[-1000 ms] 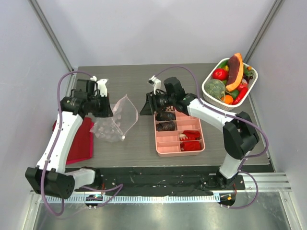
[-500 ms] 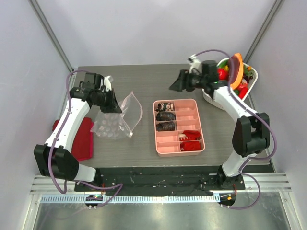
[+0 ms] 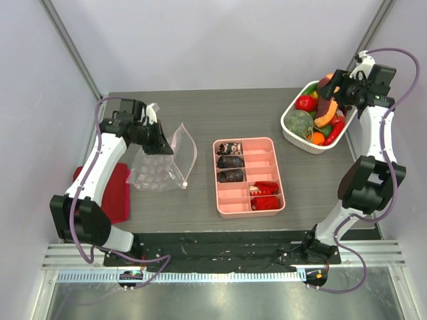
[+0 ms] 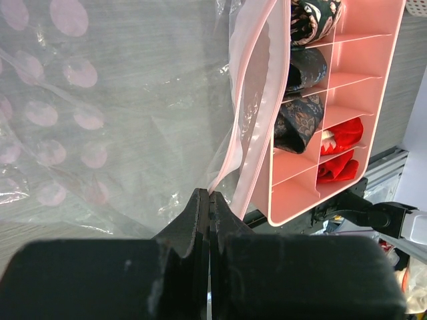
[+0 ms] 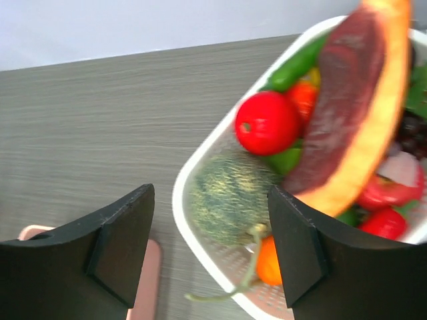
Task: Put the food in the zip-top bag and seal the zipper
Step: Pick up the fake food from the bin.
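Swung across to the basket (image 5: 181, 175), right claw (image 5: 210, 248) gapes empty over the glossy, likely slippery food (image 5: 230, 197), tomato (image 5: 267, 123) easiest to pinch, while left claw (image 4: 209, 197) clamps the limp bag (image 3: 157, 175) by its rim.

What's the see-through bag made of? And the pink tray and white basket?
The bag looks like thin clear plastic film: crinkly, shiny, table showing through. The pink tray seems hard smooth plastic, with stiff straight dividers. The white basket looks like glossy rigid plastic too, probably moulded.
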{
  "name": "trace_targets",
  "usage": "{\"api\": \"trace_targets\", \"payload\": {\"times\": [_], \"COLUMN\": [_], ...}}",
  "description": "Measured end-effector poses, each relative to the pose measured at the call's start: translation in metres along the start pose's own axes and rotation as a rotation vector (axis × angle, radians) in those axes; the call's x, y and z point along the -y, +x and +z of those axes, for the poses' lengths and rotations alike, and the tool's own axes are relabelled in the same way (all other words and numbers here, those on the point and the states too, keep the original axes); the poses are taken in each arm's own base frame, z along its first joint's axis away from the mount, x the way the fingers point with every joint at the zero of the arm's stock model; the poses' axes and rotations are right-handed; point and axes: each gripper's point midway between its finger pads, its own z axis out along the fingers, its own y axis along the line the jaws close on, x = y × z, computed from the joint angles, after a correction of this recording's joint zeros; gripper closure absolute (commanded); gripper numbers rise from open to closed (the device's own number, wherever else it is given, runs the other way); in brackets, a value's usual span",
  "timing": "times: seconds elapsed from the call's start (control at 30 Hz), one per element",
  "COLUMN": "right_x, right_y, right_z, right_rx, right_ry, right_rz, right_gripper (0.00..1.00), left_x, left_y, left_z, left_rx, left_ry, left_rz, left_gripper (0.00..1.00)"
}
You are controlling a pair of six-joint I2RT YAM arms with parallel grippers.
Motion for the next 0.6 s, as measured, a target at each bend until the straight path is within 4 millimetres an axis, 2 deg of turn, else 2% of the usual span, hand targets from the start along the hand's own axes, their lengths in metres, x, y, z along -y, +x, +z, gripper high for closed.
{"api": "trace_targets", "payload": {"times": [0.13, 0.37, 0.53, 0.6], "right_x": [0.020, 0.032, 0.048, 0.061], "right_y": [0.012, 0.060, 0.070, 0.076], "right_z": [0.000, 0.003, 0.004, 0.002], "right_rx": [-0.051, -0.186, -0.207, -0.190], "right_ry": [0.048, 0.088, 0.139, 0.167], "right_rz": [-0.010, 0.045, 0.094, 0.147], "right_gripper": [0.35, 0.35, 0.32, 0.32], "left_x": [0.001, 0.003, 0.004, 0.004], "left_y": [-0.001, 0.000, 0.001, 0.001], "left_z": [0.000, 0.000, 0.000, 0.000], "left_rx": [0.002, -0.002, -0.005, -0.005], "left_ry": [0.006, 0.017, 0.024, 0.025], "left_rz": [0.002, 0.004, 0.007, 0.008], "left_gripper": [1.00, 1.00, 1.00, 1.00]}}
